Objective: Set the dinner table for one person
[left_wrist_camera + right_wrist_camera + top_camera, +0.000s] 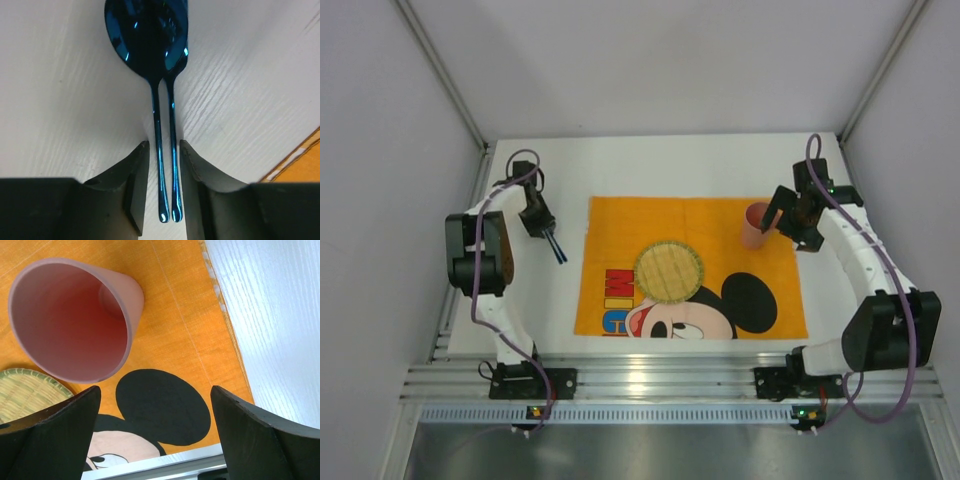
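Observation:
Two shiny blue utensils, a spoon [147,35] with a second piece under it, lie side by side on the white dinner table [720,160], left of the orange Mickey Mouse placemat [620,230]. In the top view they show as a blue streak [558,248]. My left gripper [164,150] straddles their handles, partly closed, with a thin gap on each side. A pink cup [75,320] stands on the placemat's far right corner [756,224]. My right gripper [155,400] hangs wide open beside the cup, holding nothing. A round woven mat [669,270] lies at the placemat's middle.
A ribbed aluminium rail [660,385] runs along the near edge between the arm bases. Grey walls enclose the table on the left, right and far sides. Bare white tabletop [270,315] lies right of the placemat.

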